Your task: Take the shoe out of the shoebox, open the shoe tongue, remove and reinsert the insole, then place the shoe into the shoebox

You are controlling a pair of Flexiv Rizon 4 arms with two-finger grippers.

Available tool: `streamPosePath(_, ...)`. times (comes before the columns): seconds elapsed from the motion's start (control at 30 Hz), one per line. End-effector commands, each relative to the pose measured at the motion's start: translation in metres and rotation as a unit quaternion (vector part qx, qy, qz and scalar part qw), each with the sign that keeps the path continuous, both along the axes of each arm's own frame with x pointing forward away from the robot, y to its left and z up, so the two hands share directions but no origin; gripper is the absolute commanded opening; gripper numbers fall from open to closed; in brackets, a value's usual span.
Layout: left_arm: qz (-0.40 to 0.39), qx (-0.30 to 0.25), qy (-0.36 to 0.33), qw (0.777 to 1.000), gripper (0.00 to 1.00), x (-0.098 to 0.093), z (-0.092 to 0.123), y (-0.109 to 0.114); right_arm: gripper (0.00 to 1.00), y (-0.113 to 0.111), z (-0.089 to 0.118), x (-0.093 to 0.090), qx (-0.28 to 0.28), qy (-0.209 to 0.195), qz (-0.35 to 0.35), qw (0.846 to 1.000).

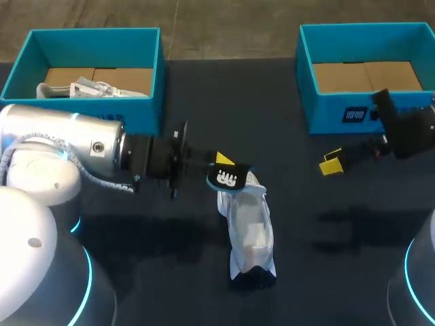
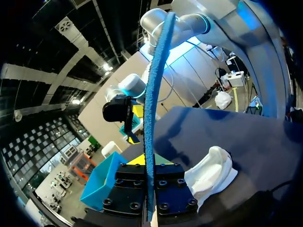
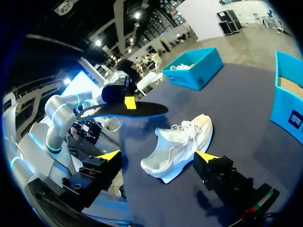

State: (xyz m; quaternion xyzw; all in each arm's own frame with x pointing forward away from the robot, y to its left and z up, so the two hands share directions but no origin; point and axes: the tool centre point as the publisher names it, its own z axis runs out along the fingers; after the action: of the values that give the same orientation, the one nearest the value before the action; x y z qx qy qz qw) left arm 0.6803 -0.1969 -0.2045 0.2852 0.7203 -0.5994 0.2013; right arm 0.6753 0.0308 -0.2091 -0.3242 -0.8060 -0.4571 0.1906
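Count: 2 teal shoeboxes, left shoebox (image 1: 155, 75) and right shoebox (image 1: 340, 112). 1 white shoe (image 1: 250, 231). 1 insole (image 1: 230, 178), out of the shoe. 1 pale bundle (image 1: 88, 88) inside left shoebox. 2 arms: left arm (image 1: 81, 142), right arm (image 1: 408, 129).

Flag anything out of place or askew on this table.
Nothing looks spilled or damaged. The insole is out of the white shoe, held in the left tool just above one end of it. The shoe lies on the table outside both shoeboxes, as this task would have it.
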Motion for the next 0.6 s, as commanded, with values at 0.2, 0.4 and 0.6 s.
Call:
streamPosePath(0.2, 0.003, 0.0, -0.001, 1.0, 0.0, -0.003, -0.001, -0.001, 1.0, 0.001, 0.001, -0.002, -0.009, -0.017, 0.012, 1.0)
streamPosePath(0.4, 0.002, -0.009, 0.053, 0.999, 0.0, -0.007, -0.008, -0.001, 1.0, -0.008, -0.014, -0.016, -0.062, -0.101, 0.079, 0.99)
streamPosePath(0.6, 0.006, -0.024, 0.093, 0.995, 0.0, -0.018, -0.007, -0.001, 1.0, -0.017, -0.026, -0.027, -0.076, -0.152, 0.109, 0.979)
